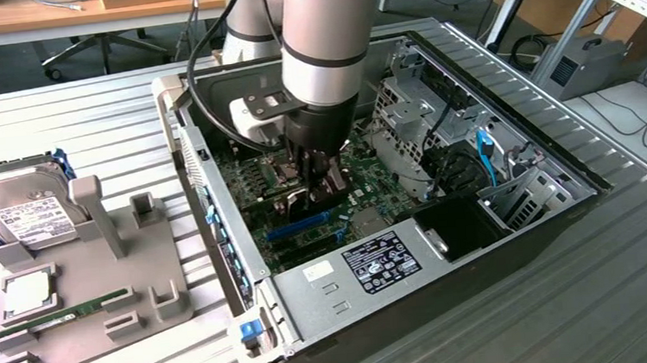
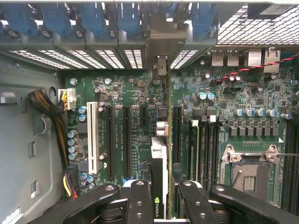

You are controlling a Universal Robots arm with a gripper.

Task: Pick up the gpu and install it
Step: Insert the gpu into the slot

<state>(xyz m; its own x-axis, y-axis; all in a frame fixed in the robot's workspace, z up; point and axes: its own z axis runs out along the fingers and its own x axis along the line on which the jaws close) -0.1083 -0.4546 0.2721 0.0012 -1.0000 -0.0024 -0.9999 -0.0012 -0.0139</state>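
Closer, in wrist view: gpu point(image 2: 159, 156) edge-on in the hand point(image 2: 164, 185)
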